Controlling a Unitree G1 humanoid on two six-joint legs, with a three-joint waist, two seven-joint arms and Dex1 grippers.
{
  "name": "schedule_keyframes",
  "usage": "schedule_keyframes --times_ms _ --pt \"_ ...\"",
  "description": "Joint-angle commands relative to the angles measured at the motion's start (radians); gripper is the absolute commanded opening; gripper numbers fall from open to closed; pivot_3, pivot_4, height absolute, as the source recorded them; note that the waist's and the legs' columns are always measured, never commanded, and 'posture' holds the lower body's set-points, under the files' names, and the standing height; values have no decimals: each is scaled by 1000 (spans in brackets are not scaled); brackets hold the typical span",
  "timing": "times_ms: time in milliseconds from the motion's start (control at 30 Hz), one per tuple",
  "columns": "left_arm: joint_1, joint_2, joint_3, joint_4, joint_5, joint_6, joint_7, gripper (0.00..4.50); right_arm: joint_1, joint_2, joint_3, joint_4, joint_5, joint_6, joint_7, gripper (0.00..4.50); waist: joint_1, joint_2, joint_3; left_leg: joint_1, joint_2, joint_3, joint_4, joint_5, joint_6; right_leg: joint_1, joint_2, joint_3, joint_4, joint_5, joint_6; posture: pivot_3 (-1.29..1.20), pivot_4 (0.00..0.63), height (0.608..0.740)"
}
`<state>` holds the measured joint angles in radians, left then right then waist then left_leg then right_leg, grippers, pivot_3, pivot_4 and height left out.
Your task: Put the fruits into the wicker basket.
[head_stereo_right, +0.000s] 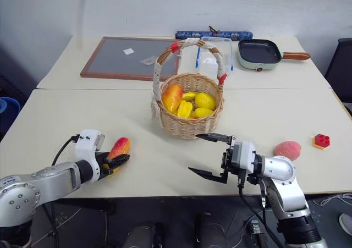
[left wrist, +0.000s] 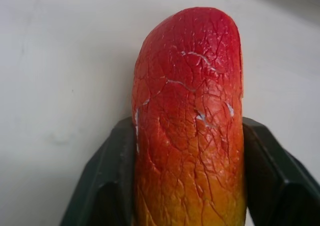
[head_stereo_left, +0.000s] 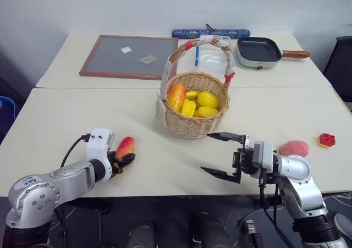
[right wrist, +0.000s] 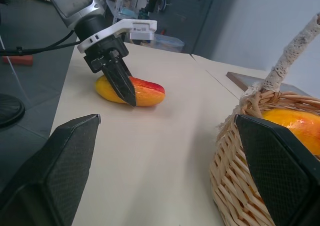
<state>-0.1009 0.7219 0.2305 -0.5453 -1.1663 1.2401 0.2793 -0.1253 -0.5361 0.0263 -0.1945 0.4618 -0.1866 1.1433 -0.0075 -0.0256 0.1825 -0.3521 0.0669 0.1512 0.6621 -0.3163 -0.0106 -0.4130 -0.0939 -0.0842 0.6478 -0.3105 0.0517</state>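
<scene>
A red-to-yellow mango-like fruit [head_stereo_left: 126,146] lies on the table at the front left. My left gripper [head_stereo_left: 126,159] is shut on its yellow end; its black fingers [left wrist: 107,181] press both sides of the fruit [left wrist: 190,121]. The rounder pink fruit [head_stereo_left: 294,148] rests on the table at the right, behind my right arm. My right gripper [head_stereo_left: 208,153] stands open and holds nothing, pointing left in front of the wicker basket [head_stereo_left: 195,121]. The basket holds another mango-like fruit and several yellow fruits. In the right wrist view, the left gripper [right wrist: 122,88] shows on the fruit [right wrist: 145,91].
A small red cube [head_stereo_left: 326,140] sits near the right table edge. Behind the basket stand a clear plastic box [head_stereo_left: 212,58], a frying pan [head_stereo_left: 258,51], a framed grey board [head_stereo_left: 129,55] and a blue roll [head_stereo_left: 212,33].
</scene>
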Motion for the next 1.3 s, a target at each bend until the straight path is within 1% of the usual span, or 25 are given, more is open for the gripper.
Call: schedule_keyframes --times_ms 33,67,100,167,200,267,333,400,433,467,533,667,733,767,833,867,900,967,1033,1100,1167,1233,1300 --pt "1 133 21 -47 137 -216 -386 2009 44 -22 -65 -57 16 13 -48 4500 4 0 0 -2 0 0 0 0 0 -2 0 -1 0 0 0 0 150 740" --pt "-23 161 45 -51 124 -264 -515 2006 58 -27 -83 -66 15 17 -65 4500 6 0 0 -3 1 -1 -1 0 -1 -2 1 -2 -2 0 -1 0 150 740" --pt "-48 182 60 -46 114 -299 -609 2006 69 -30 -98 -73 13 20 -80 4500 7 0 0 -4 0 -1 -1 0 -1 -3 0 -2 -2 -1 -1 0 150 740" --pt "-151 215 33 -34 137 -396 -804 2006 92 -33 -142 -85 13 27 -124 4500 11 1 1 -6 0 -2 -1 0 0 -4 0 -3 -4 -1 -1 0 150 740" --pt "-188 222 13 -25 153 -428 -868 2006 98 -33 -155 -89 13 31 -139 4500 10 1 1 -7 0 -2 -1 0 0 -4 -1 -4 -4 0 -1 0 150 740" --pt "-375 195 -139 42 253 -464 -947 2006 118 -34 -182 -101 -8 29 -177 4500 11 1 1 -7 -1 -2 -1 0 1 -3 -1 -4 -5 0 0 0 150 740" --pt "-529 148 -296 114 385 -504 -1006 2006 130 -31 -200 -115 -26 27 -211 4500 15 2 1 -6 -2 -2 -1 0 2 -1 0 -4 -5 1 1 0 150 740" --pt "-658 81 -459 220 566 -577 -1039 2006 136 -27 -210 -132 -32 30 -241 4500 20 2 1 -5 -4 -2 0 0 2 0 2 -4 -6 1 2 0 150 740" --pt "-719 29 -531 297 664 -615 -1018 2006 141 -27 -210 -149 -33 36 -254 4500 21 2 1 -5 -5 -1 0 0 2 0 9 -2 -7 2 3 0 150 740" --pt "-761 -28 -573 371 741 -656 -981 2006 145 -27 -209 -167 -32 45 -265 4500 22 2 1 -6 -5 -1 0 0 2 0 11 0 -8 2 3 0 150 740" --pt "-808 -120 -618 482 862 -732 -913 2006 159 -22 -204 -205 -33 61 -292 4500 22 2 1 -6 -3 0 1 0 2 -1 15 3 -8 2 4 0 150 740" --pt "-826 -241 -627 586 982 -801 -849 2006 200 -9 -201 -263 -46 83 -347 4500 16 1 2 -6 -2 -4 1 0 1 -2 16 8 -8 2 4 0 150 740" --pt "-821 -268 -629 616 1030 -835 -842 2006 227 0 -197 -289 -58 88 -372 4500 15 1 2 -6 -2 -4 1 0 1 -3 17 8 -8 2 4 0 150 740" --pt "-813 -282 -619 617 1024 -838 -858 2006 239 4 -195 -300 -63 90 -382 4500 14 1 2 -6 -2 -3 1 0 1 -4 17 8 -8 2 4 0 150 740" --pt "-802 -308 -584 605 991 -824 -890 2716 250 8 -193 -310 -69 91 -395 4500 9 1 2 -6 -2 -3 1 0 1 -4 17 9 -8 2 4 0 150 740" --pt "-801 -320 -561 598 974 -815 -897 2906 252 8 -193 -312 -71 92 -399 4500 9 1 2 -6 -2 -3 2 0 1 -4 17 9 -7 2 4 0 150 740" --pt "-803 -329 -535 592 955 -806 -906 3207 253 8 -192 -312 -72 92 -401 4500 9 0 2 -6 -1 -3 2 0 2 -4 17 9 -6 2 4 0 150 740" --pt "-804 -330 -500 576 936 -797 -930 3810 254 6 -192 -311 -73 90 -402 4500 7 0 2 -6 -1 -3 2 0 3 -4 16 9 -6 2 4 0 150 740" --pt "-794 -329 -458 543 886 -794 -977 4462 253 0 -196 -303 -73 85 -397 4500 6 0 2 -6 -1 -3 2 0 3 -4 16 9 -5 2 4 0 150 740" --pt "-763 -318 -388 503 817 -801 -1025 4488 249 -7 -207 -286 -74 76 -390 4500 6 0 2 -6 -1 -3 2 1 2 -4 16 9 -5 2 4 0 150 740" --pt "-721 -281 -330 460 753 -807 -1104 4488 243 -17 -228 -268 -67 73 -383 4500 3 0 2 -5 0 -3 2 1 2 -4 16 9 -5 2 4 0 150 740" --pt "-666 -219 -280 410 690 -816 -1207 4488 253 -28 -260 -261 -47 80 -378 4500 2 0 2 -5 0 -2 2 1 2 -4 16 10 -4 2 4 0 150 740" --pt "-601 -145 -226 378 643 -821 -1291 4488 287 -31 -309 -279 20 123 -380 4500 3 0 2 -4 1 -3 2 1 1 -4 16 10 -4 1 4 0 150 740"
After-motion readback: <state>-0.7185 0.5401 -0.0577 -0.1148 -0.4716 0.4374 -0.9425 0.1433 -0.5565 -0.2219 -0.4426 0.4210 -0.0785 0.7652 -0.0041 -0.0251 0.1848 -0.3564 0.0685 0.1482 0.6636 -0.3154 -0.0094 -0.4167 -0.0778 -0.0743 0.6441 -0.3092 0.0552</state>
